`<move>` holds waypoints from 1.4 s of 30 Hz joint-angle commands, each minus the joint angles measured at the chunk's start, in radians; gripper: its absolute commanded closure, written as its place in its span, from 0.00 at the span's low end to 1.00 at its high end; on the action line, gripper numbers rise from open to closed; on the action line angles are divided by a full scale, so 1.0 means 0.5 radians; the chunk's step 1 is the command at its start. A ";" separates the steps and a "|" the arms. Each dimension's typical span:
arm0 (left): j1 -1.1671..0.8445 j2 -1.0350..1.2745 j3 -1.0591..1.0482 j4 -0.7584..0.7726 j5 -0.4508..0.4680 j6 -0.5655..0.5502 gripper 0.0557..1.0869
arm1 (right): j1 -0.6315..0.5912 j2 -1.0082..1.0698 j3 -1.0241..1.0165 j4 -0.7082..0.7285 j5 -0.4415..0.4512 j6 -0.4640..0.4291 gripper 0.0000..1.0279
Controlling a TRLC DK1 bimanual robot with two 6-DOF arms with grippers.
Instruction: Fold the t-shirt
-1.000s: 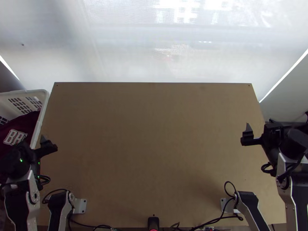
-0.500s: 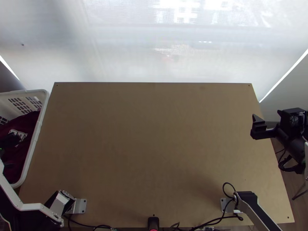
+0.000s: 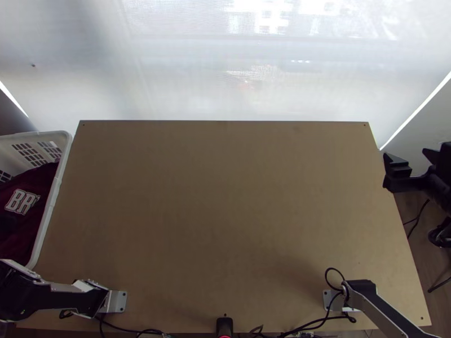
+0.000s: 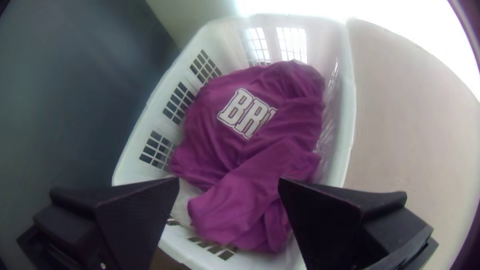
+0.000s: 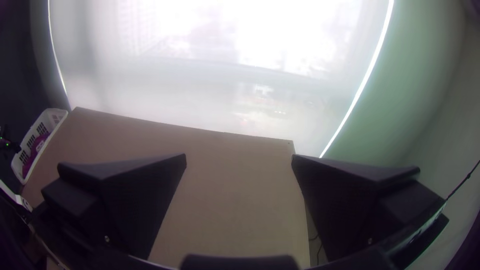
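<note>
Can make out a broad, light-brown wooden table. Just beside its left edge, see a white plastic basket with grid-like openings — and inside it a maroon cloth t-shirt with white lettering, lying bunched. Over the shirt, find the left arm's black, flat-fingered gripper, spread wide. Just past the table's right edge, see the right arm's matching black gripper — likewise wide apart.
</note>
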State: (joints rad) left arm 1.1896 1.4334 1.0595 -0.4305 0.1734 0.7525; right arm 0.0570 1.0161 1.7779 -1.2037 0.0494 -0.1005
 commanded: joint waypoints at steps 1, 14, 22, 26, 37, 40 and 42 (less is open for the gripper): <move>0.069 0.315 0.105 0.100 0.018 0.397 0.07 | -0.040 0.060 0.169 -0.093 0.006 0.020 0.04; 0.189 0.741 0.191 0.125 -0.055 0.900 0.06 | -0.080 0.137 0.239 -0.111 0.009 0.051 0.04; 0.235 0.916 0.262 0.180 -0.058 0.999 0.06 | -0.077 0.155 0.242 -0.111 0.006 0.054 0.04; 0.256 1.008 0.268 0.309 -0.092 1.078 0.06 | -0.077 0.152 0.249 -0.111 0.009 0.051 0.04; 0.244 1.198 0.397 0.343 -0.160 0.943 0.11 | -0.080 0.146 0.255 -0.111 0.006 0.051 0.04; 0.250 1.226 0.400 0.336 -0.160 0.953 0.18 | -0.086 0.149 0.255 -0.105 0.006 0.051 0.04; 0.250 1.229 0.403 0.330 -0.157 0.943 0.33 | -0.093 0.149 0.255 -0.102 0.006 0.051 0.04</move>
State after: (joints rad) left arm 1.3113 2.0121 1.2434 -0.2653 0.1028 1.2381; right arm 0.0162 1.0901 1.9045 -1.2594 0.0525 -0.0750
